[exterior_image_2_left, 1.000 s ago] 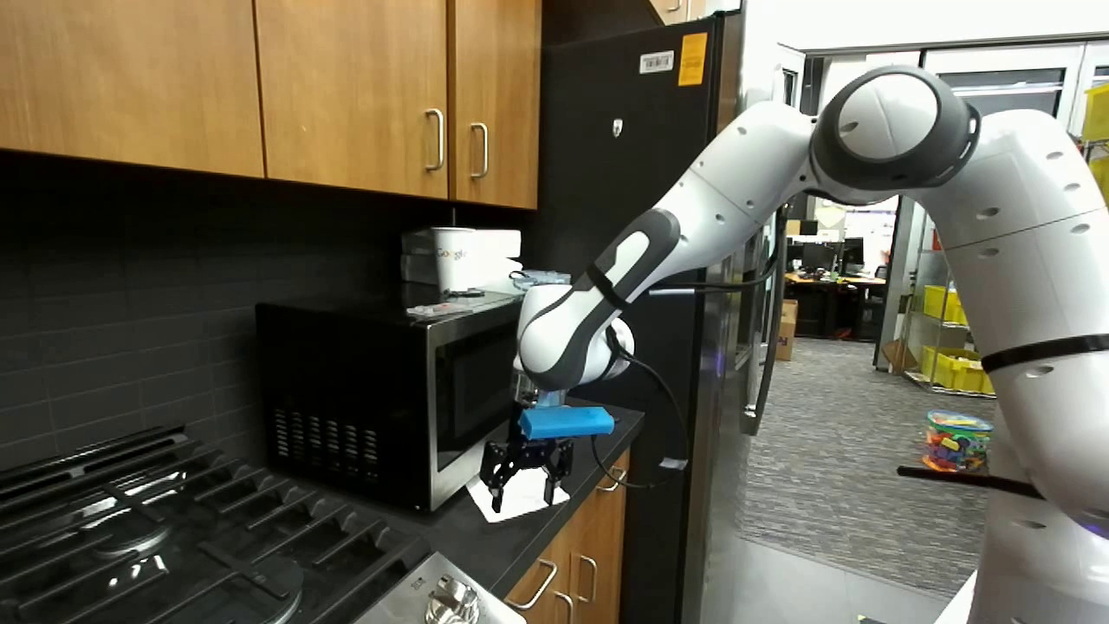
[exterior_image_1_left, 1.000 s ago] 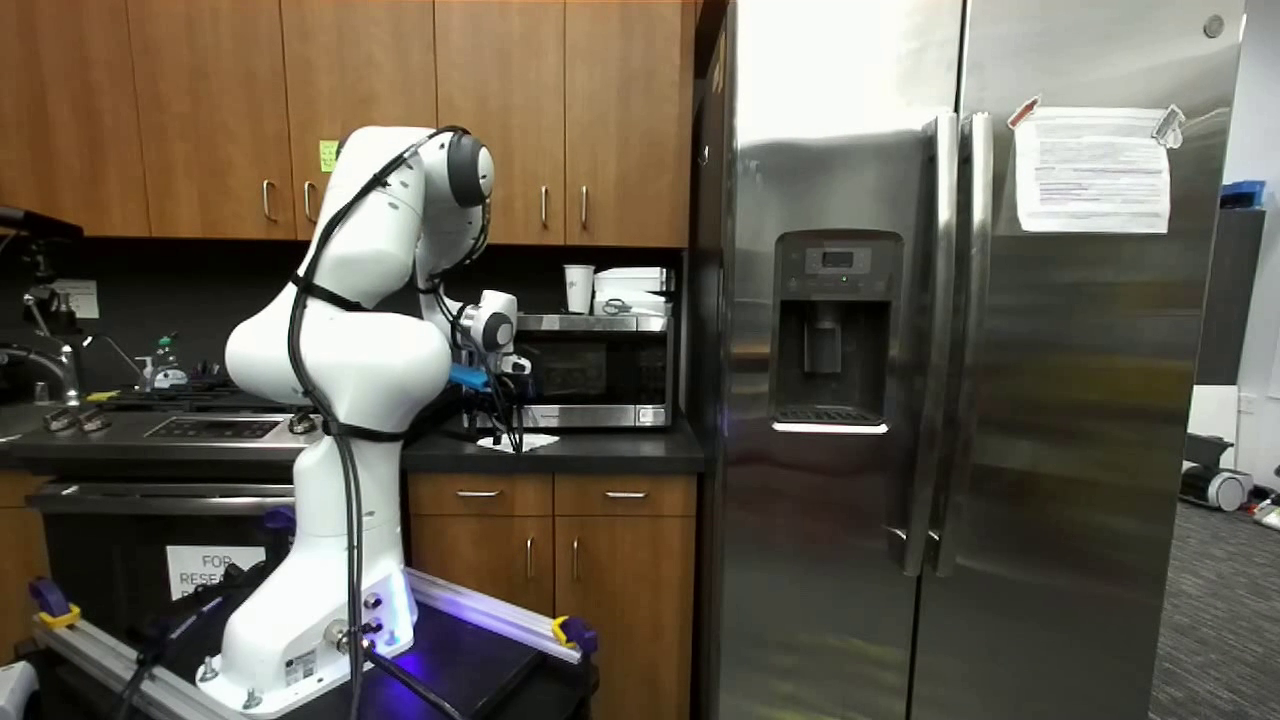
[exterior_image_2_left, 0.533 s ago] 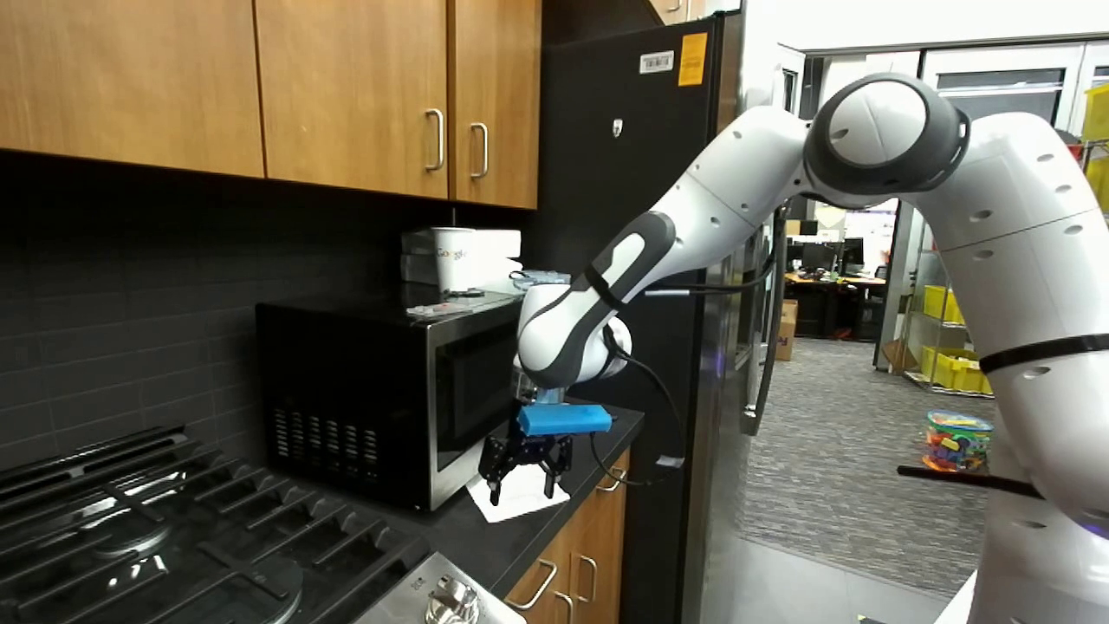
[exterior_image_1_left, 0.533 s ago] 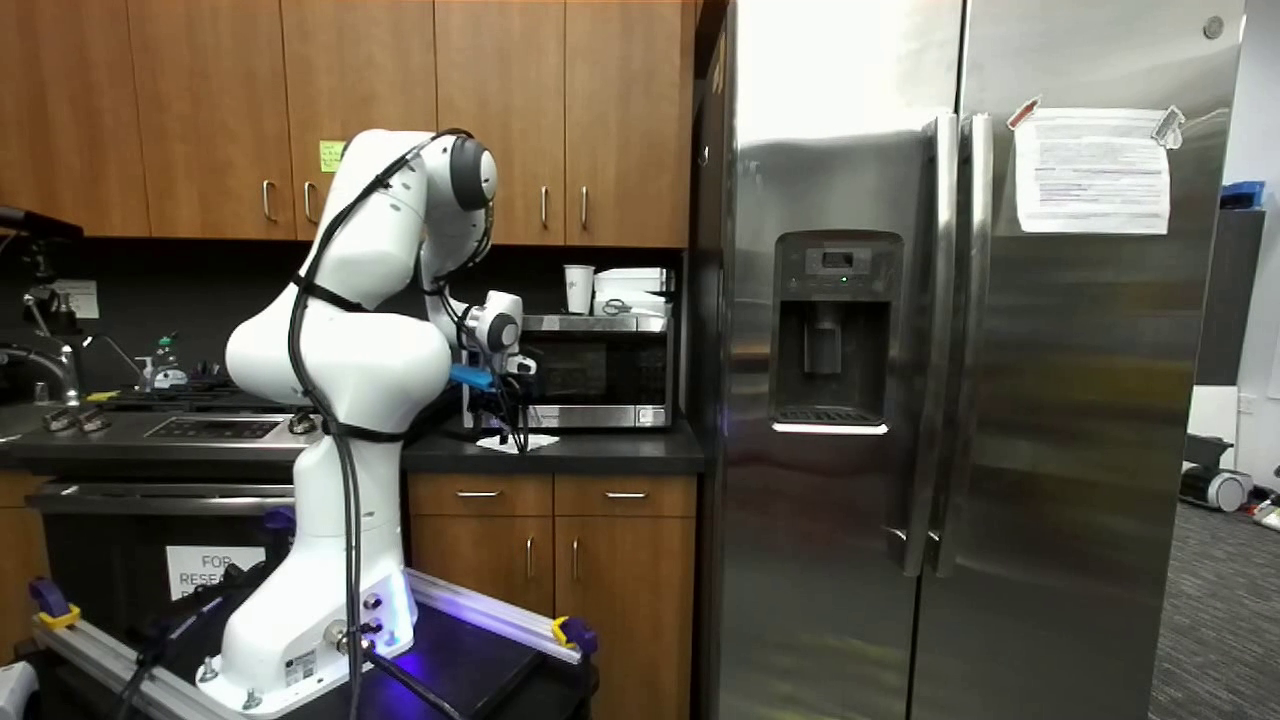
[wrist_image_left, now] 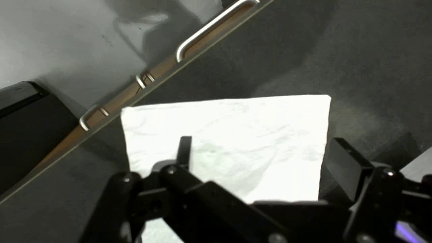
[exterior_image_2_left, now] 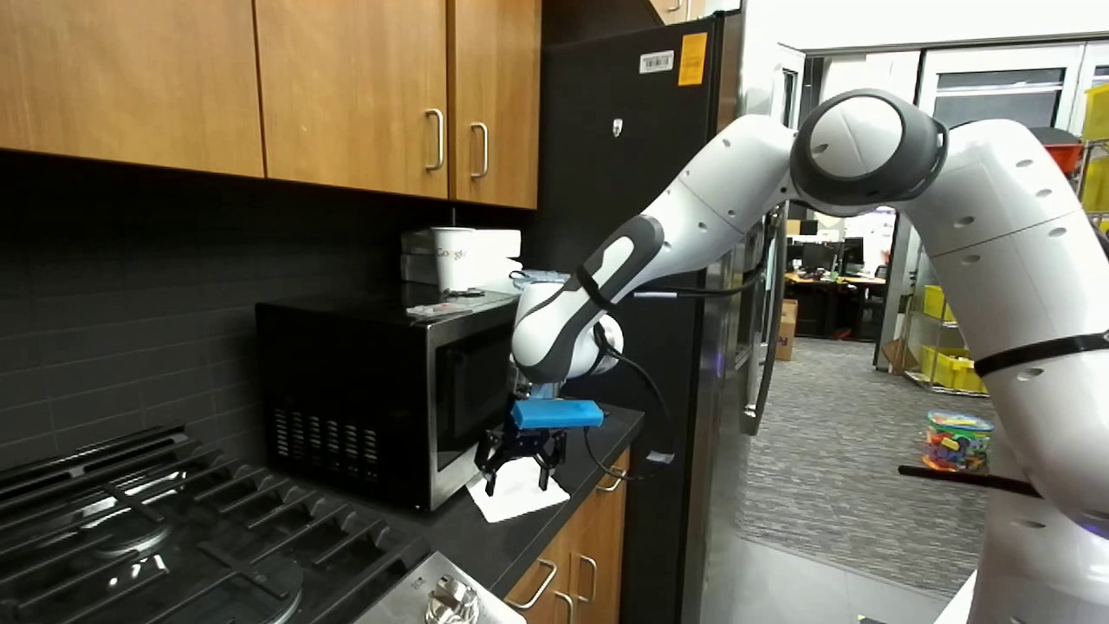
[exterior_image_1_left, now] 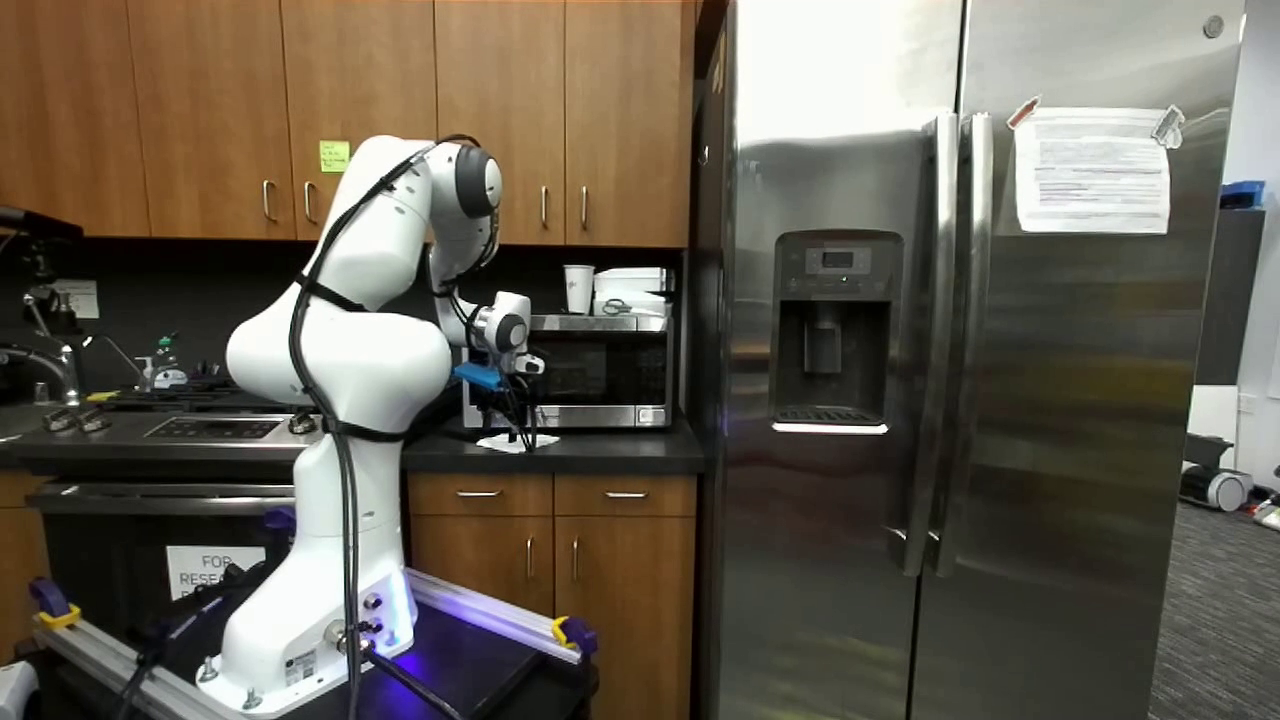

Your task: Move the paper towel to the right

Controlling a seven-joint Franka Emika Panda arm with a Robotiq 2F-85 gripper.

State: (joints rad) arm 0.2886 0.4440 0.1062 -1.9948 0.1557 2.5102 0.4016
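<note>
Partly behind fingers point(wrist_image_left: 344, 168): paper towel point(wrist_image_left: 243, 145).

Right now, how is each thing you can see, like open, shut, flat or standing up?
Paper towel: spread on the counter, slightly wrinkled
Gripper: open, above the paper towel
Microwave: door shut
White cup: upright on the microwave
Fridge: doors shut
Oven: door shut
Upper cupboards: shut
Drawers: shut
Lower cupboards: shut

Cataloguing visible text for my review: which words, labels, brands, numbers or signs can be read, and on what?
"Google": white paper cup.
"FOR RESEA": paper sign on the oven door; rest hidden or unclear.
Too small or blurred: sticky note, backsplash paper, arm-base label; on the refrigerator: printed sheet, round badge, barcode label, orange sticker.
</note>
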